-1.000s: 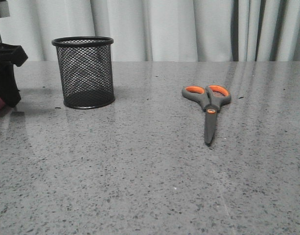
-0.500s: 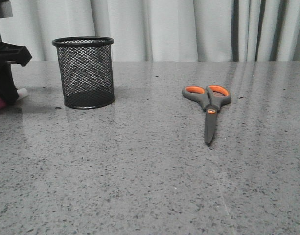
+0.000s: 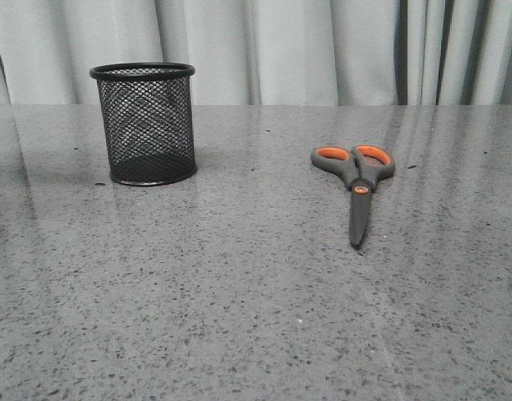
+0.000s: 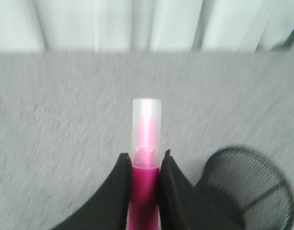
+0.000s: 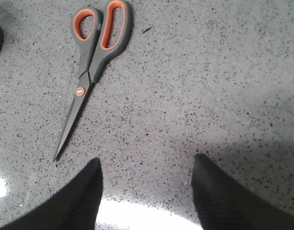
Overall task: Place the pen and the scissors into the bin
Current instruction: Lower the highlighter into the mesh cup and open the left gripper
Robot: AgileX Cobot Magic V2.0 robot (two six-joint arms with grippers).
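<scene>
In the left wrist view my left gripper (image 4: 144, 160) is shut on the magenta-pink pen (image 4: 146, 143), whose whitish cap sticks out past the fingertips. It is held above the table, with the black mesh bin (image 4: 245, 189) beside and below it. In the front view the bin (image 3: 144, 123) stands upright at the back left, and neither arm shows there. The scissors (image 3: 356, 180) lie closed right of centre, blades pointing toward the front. In the right wrist view my right gripper (image 5: 147, 165) is open and empty above the table, with the scissors (image 5: 91, 62) lying apart from it.
The grey speckled tabletop (image 3: 239, 292) runs back to a pale curtain (image 3: 281, 50). A bright light reflection (image 5: 147, 215) lies on the table under the right gripper.
The left arm, seen at the front view's left edge with the pen's pink end, has gone out of that view. The bin and scissors have not moved.
</scene>
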